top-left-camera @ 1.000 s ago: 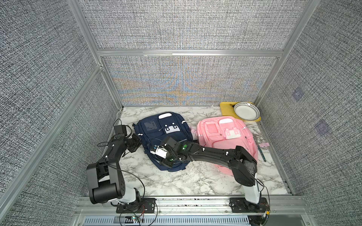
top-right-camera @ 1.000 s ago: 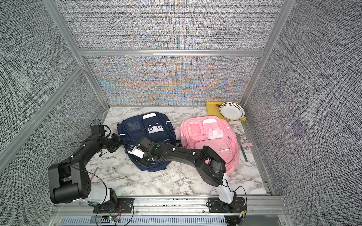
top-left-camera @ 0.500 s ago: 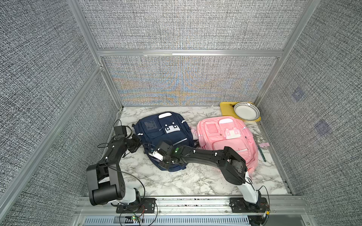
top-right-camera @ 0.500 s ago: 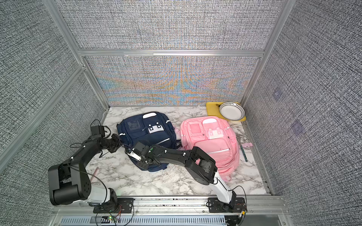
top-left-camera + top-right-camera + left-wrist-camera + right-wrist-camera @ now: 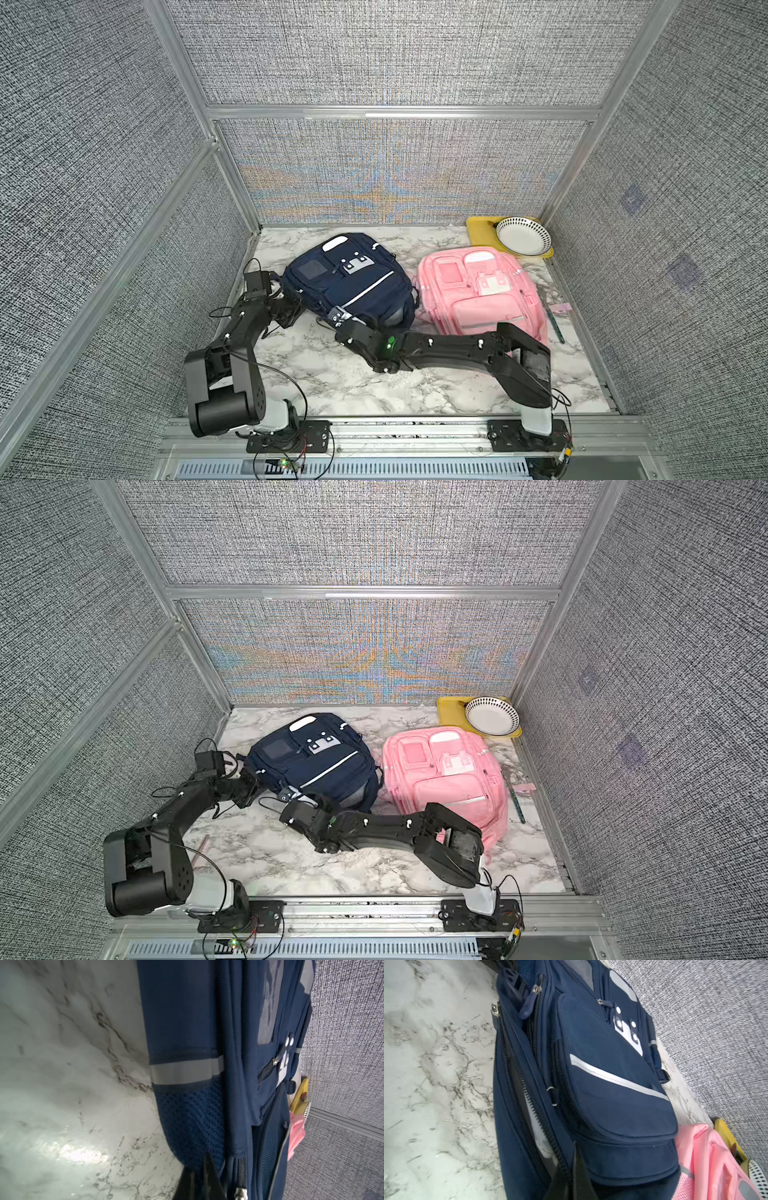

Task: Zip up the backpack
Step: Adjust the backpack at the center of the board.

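Note:
The navy backpack [image 5: 349, 282] [image 5: 316, 762] lies flat at the middle left of the marble table. Its main zipper [image 5: 529, 1105] gapes open along the near side, showing white lining [image 5: 538, 1134]. A silver slider [image 5: 495, 1009] sits at the far end of the gap. My right gripper [image 5: 336, 316] [image 5: 287, 793] [image 5: 571, 1159] is shut at the near end, where the zipper teeth run in between its fingers; the pull there is hidden. My left gripper [image 5: 297, 305] [image 5: 253, 785] [image 5: 200, 1167] is shut on the bag's left side fabric, by the mesh pocket [image 5: 193, 1118].
A pink backpack [image 5: 478, 295] lies just right of the navy one, and my right arm crosses in front of it. A yellow tray [image 5: 482, 232] with a dotted bowl [image 5: 523, 237] stands in the back right corner. A pen-like stick [image 5: 552, 320] lies by the right wall.
My right gripper has closed from partly open to shut at the zipper on the bag's near side, its fingers moving a little right and back. The left arm has held still.

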Robot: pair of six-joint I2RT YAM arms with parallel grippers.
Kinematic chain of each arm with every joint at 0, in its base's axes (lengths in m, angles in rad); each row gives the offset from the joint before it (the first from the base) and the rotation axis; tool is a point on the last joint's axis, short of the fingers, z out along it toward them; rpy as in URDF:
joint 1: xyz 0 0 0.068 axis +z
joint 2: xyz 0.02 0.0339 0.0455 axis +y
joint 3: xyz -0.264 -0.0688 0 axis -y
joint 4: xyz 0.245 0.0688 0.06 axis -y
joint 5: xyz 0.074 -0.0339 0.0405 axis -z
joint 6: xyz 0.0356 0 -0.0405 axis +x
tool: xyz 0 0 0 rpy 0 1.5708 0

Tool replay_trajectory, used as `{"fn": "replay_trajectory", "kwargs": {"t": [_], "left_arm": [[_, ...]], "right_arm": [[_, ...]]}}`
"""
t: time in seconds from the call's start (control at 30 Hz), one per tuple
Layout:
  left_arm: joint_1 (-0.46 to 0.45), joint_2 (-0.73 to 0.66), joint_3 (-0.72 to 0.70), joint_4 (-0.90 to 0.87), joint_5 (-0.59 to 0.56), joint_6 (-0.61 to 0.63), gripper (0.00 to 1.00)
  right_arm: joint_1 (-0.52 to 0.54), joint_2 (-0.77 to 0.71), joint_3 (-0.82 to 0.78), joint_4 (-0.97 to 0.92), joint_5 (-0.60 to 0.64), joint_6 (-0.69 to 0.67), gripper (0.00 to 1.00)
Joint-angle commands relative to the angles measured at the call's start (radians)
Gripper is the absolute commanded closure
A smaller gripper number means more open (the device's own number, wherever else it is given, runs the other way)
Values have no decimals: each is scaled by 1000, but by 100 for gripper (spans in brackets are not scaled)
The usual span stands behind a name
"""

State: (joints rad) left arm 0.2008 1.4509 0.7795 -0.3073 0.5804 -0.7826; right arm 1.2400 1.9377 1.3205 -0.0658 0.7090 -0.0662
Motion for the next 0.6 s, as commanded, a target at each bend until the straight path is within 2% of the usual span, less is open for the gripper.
{"fn": "replay_trajectory", "kwargs": {"t": [0.0,0.07,0.17,0.27,0.4,0.47,0.57], "left_arm": [[3,9,-10,67,46,-33,100],[3,12,-17,94,64,-49,100],[3,20,-12,95,79,-48,100],[5,18,-8,73,71,-29,100],[8,5,-21,77,61,-37,100],[8,3,-28,92,70,-51,100],[8,13,-33,117,99,-68,100]], "right_arm": [[2,-38,-102,353,232,-31,100],[0,-29,-139,414,268,-56,100],[-18,26,-59,272,263,-33,100],[-35,53,-3,159,202,-10,100],[-26,-25,-159,410,354,-19,100],[-28,-36,-229,609,427,-94,100],[-34,-6,-253,762,435,-160,100]]}}
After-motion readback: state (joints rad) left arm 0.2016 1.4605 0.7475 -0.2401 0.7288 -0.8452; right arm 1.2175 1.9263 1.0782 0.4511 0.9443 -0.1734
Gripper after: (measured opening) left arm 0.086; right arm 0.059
